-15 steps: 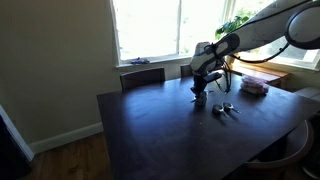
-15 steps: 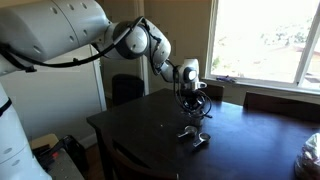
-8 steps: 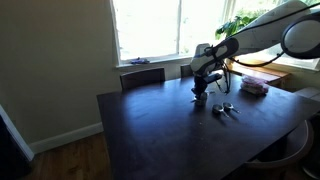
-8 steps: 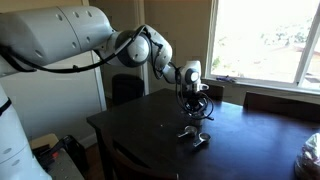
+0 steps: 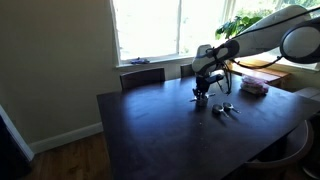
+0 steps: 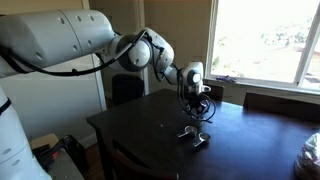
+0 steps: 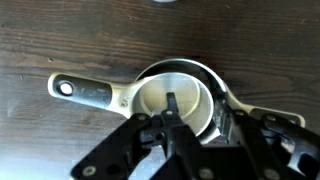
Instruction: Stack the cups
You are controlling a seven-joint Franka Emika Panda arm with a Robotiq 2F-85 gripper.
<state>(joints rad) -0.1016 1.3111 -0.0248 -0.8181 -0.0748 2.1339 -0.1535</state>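
Observation:
In the wrist view a small silver cup (image 7: 160,95), flat handle pointing left, sits nested inside a slightly larger cup (image 7: 218,82) whose handle runs off right. My gripper (image 7: 198,115) hangs right over them. One finger (image 7: 172,112) dips inside the inner cup and the other stands outside the right rim, with slack around the wall, so the jaws are open. In both exterior views the gripper (image 5: 201,94) (image 6: 197,108) is low over the dark table (image 5: 150,130). Two more cups (image 5: 224,109) (image 6: 194,135) lie on the table a little way off.
A pinkish flat stack (image 5: 254,86) lies at the table's window end, near a plant (image 5: 238,22). Chairs (image 5: 142,77) (image 6: 272,100) stand against the table's far sides. Bare dark wood spreads toward the near edge (image 5: 120,150).
The jaws have parted from shut, loosening off the cup's rim. The arm has stayed almost where it was over the nested cups.

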